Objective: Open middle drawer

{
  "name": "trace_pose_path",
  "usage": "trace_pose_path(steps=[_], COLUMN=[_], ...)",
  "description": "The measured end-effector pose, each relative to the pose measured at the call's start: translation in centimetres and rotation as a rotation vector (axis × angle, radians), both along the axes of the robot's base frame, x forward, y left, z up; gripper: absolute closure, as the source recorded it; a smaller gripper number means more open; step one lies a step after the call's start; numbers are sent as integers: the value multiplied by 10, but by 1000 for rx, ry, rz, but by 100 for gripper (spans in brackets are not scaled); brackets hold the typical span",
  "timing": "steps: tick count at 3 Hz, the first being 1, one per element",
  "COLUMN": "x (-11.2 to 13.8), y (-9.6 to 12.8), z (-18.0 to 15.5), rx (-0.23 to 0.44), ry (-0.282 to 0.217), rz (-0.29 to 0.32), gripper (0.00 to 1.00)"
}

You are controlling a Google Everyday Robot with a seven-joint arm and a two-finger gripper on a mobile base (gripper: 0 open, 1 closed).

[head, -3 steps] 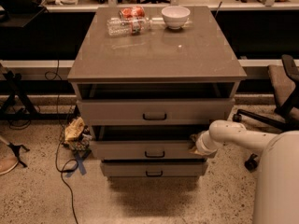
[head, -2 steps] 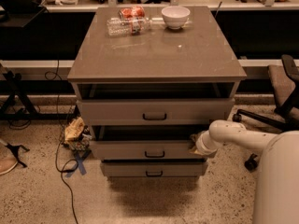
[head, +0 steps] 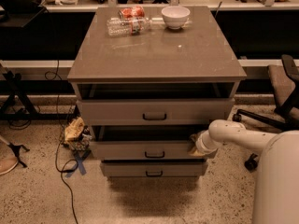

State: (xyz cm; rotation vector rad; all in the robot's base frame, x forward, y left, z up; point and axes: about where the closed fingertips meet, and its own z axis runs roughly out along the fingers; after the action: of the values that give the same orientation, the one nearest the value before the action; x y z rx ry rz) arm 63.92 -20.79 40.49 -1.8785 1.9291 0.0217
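Note:
The grey-taupe cabinet (head: pixel 156 55) has three drawers. The middle drawer (head: pixel 126 150), with its small dark bar handle (head: pixel 154 155), stands out from the cabinet, with a dark gap above its front. My gripper (head: pixel 194 143) is at the right end of that drawer front, by its top edge, at the end of my white arm (head: pixel 233 134), which reaches in from the right. The gripper touches or nearly touches the drawer's right corner.
The top drawer (head: pixel 112 112) also stands partly out; the bottom drawer (head: pixel 126 169) sits below. A white bowl (head: pixel 175 17), a plastic bottle (head: pixel 126 25) and a can (head: pixel 132 12) lie on the cabinet top. An office chair (head: pixel 280 92) stands right. A crumpled bag (head: pixel 74 129) and cables (head: pixel 65 171) lie left.

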Motion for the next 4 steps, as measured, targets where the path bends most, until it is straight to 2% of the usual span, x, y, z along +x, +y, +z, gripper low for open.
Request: trace_pose_path(steps=[1,2,3,4], x=[0,0,-24,-44], y=[0,0,2,0], z=[0,0,6,8], rx=[0,0,-66,-111], ry=[0,0,50,119], rz=[0,0,61,88], gripper=[4,0,0,0])
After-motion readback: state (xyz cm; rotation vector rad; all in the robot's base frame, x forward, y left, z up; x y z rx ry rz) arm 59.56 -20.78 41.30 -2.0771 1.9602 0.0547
